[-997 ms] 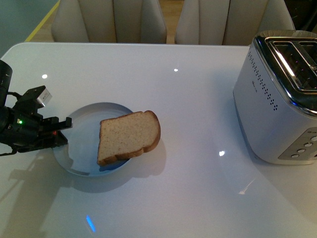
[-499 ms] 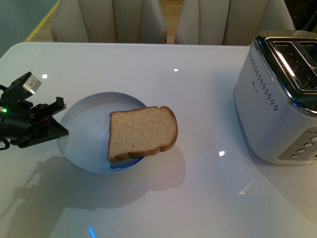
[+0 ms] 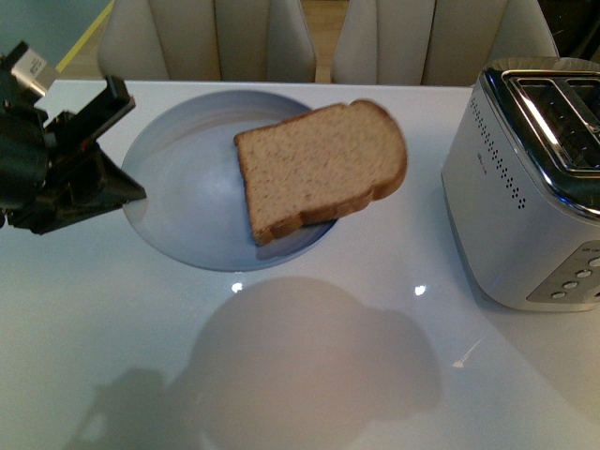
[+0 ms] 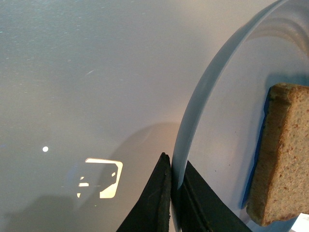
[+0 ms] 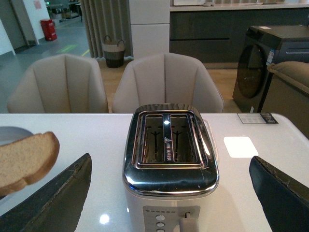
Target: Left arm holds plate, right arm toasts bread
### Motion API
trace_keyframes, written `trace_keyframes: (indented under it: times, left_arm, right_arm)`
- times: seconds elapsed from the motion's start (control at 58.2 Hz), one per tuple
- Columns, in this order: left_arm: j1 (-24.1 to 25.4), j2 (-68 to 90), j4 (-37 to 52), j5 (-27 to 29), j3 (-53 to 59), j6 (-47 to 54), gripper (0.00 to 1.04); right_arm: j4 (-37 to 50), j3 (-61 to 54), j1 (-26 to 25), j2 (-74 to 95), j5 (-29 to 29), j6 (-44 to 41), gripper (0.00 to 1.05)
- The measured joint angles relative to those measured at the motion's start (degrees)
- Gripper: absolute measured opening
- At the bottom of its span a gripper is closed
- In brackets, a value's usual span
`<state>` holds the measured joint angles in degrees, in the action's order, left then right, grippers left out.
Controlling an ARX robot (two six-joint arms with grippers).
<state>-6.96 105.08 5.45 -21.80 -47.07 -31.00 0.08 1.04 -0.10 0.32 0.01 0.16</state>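
The pale blue plate (image 3: 178, 178) hangs above the white table and casts a broad shadow below it. My left gripper (image 3: 131, 192) is shut on its left rim. The brown bread (image 3: 323, 169) lies on the plate's right side and overhangs the rim toward the toaster. In the left wrist view the black jaws of the left gripper (image 4: 175, 166) pinch the plate's rim (image 4: 203, 96), with the bread (image 4: 285, 159) beside them. My right gripper (image 5: 170, 159) is open, with a finger on either side of the toaster (image 5: 169, 183). The bread (image 5: 24, 159) shows at that view's edge.
A white and chrome two-slot toaster (image 3: 525, 187) stands at the table's right side, its slots (image 5: 166, 137) empty and its lever at the near end. Two beige chairs (image 3: 319, 37) stand behind the far table edge. A card (image 5: 257, 118) lies on the table beyond the toaster.
My left gripper has raised the plate with the bread off the table, up and toward the toaster. The shadow on the table has grown larger.
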Motion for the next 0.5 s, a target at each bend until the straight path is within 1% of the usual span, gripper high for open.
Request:
trace_keyframes:
  times: [0.034, 0.155, 0.499]
  left_arm:
    - [-1.66, -2.58, -0.94, 0.42, 0.02, -1.42, 0.03]
    - [-5.22, -7.21, -3.26, 1.92, -0.09, -4.02, 0.03]
    - [-15.28, -15.06, -8.13, 6.75, -1.49, -11.76, 0.03]
  right_arm:
    - [0.00, 0.00, 0.00, 0.00, 0.00, 0.00, 0.96]
    - [0.00, 0.00, 0.00, 0.00, 0.02, 0.00, 0.96]
    - [0.00, 0.00, 0.00, 0.00, 0.02, 0.00, 0.96]
